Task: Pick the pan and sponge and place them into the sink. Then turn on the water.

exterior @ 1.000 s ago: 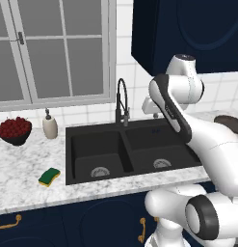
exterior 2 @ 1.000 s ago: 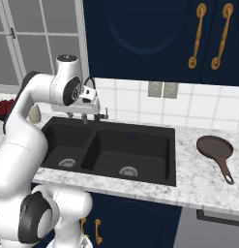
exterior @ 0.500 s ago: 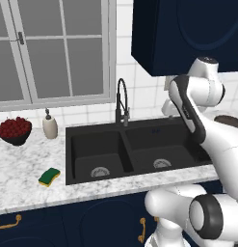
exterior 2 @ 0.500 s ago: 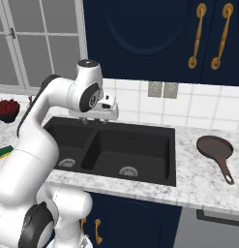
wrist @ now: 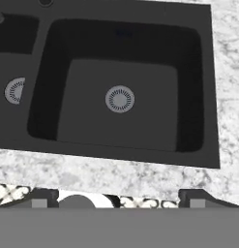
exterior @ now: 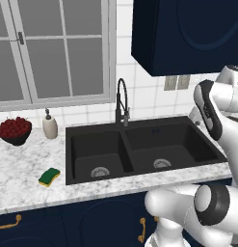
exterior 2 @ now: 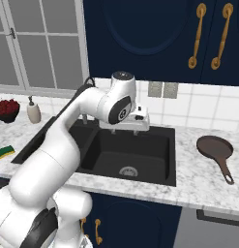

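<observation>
The tool (exterior 2: 140, 127) hangs above the right basin of the sink (exterior 2: 155, 169), pointing down. In the hand view its two dark fingertips (wrist: 39, 197) stand far apart at the bottom edge with nothing between them, so it is wide open and holds nothing.

Directly beneath the tool lies the sink (wrist: 208, 87), black and rectangular, with a round metal drain (wrist: 120, 99) in each basin.

The pan (exterior 2: 215, 147) rests on the marbled counter (exterior 2: 198, 181) well to the tool's right, beyond the sink's edge. It is round, shallow and dark brown, its long thin handle pointing towards the counter's front edge.

The sponge (exterior: 49, 176) lies on the counter far to the tool's left, past the other basin: a small block, green on top over yellow. The black arched faucet (exterior: 122, 101) stands behind the divider, with no stream visible.
</observation>
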